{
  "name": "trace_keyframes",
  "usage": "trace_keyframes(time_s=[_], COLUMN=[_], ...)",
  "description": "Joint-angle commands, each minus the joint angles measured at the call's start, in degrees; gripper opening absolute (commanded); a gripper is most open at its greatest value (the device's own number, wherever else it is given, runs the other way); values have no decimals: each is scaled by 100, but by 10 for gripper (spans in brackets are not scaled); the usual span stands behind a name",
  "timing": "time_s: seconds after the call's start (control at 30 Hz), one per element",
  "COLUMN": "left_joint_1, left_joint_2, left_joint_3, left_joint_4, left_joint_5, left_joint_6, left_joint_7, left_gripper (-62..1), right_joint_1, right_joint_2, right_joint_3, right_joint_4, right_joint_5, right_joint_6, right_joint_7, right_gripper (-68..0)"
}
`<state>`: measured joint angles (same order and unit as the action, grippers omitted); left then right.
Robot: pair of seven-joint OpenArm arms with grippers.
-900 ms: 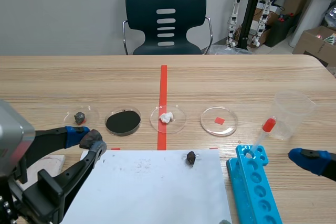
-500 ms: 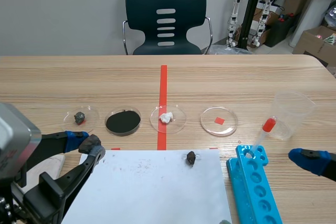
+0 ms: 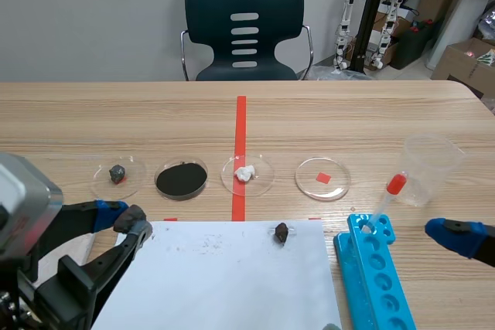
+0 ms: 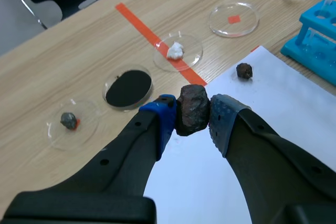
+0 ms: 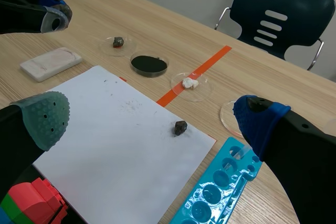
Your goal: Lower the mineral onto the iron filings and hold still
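Observation:
A rough brown mineral (image 4: 192, 107) is pinched between the blue pads of my left gripper (image 4: 192, 121), which is shut on it. In the scene view the left gripper (image 3: 125, 219) hangs over the far left corner of the white paper (image 3: 224, 276). The iron filings (image 3: 181, 179) are a black disc of powder in a round clear dish, ahead of that gripper and a little to its side (image 4: 128, 87). My right gripper (image 5: 152, 119) is open and holds nothing; only one blue fingertip (image 3: 456, 236) shows at the scene's right edge.
A small dark stone (image 3: 281, 231) lies on the paper's far edge. Dishes hold a grey stone (image 3: 117, 173), a white lump (image 3: 245, 173) and a red square (image 3: 322, 178). A blue tube rack (image 3: 371, 276), dropper (image 3: 390, 191) and plastic cup (image 3: 429, 168) stand right. A white block (image 5: 51, 62) lies left.
My left gripper has sunk slightly with the mineral still held. The right arm has not moved.

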<state>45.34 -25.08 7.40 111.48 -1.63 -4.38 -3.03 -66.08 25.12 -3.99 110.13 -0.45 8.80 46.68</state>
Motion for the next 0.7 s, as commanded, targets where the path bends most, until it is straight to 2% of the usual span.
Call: trace_keyframes(time_s=[0.0,0.13,0.27,0.43,0.67], left_joint_1=[-267,-951,-1768,-2885,-4704], left_joint_2=[31,72,289,699,1340], left_joint_3=[31,31,44,225,634], left_joint_4=[109,107,26,-468,-1987], left_joint_5=[-310,-1145,-1657,-1880,-1878], left_joint_6=[15,22,35,199,533], left_joint_7=[269,1512,2581,3283,4540], left_gripper=[-479,-479,-479,-479,-479], right_joint_1=[22,22,22,22,22], right_joint_2=[26,26,26,26,26], right_joint_3=[15,15,15,15,15], right_joint_4=[66,66,66,66,66], right_joint_5=[63,63,63,63,63], right_joint_6=[-2,-2,-2,-2,-2], right_joint_7=[103,103,103,103,103], right_gripper=[4,4,4,4,4])
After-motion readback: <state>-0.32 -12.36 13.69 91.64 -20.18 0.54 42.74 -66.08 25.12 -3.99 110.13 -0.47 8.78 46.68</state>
